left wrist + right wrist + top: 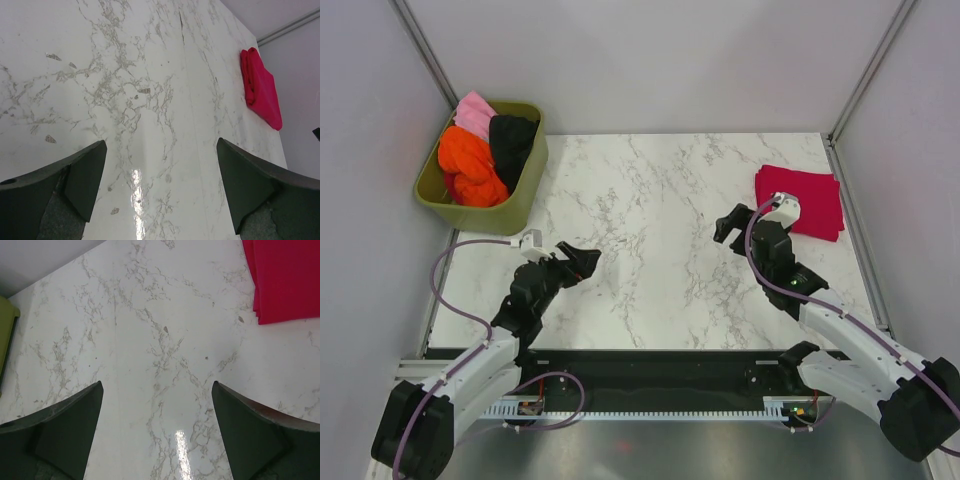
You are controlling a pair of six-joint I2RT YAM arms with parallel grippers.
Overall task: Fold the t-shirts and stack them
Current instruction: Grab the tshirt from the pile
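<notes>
The left gripper and right gripper hover spread wide over the marble table. The crimson t-shirt lies folded at far right; the other t-shirts (orange, pink, black) fill the olive tub.

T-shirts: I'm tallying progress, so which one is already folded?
The red shirt, lying flat and squared on the table, at its right. The orange shirt, pink shirt and black shirt sit crumpled in the green tub.
</notes>
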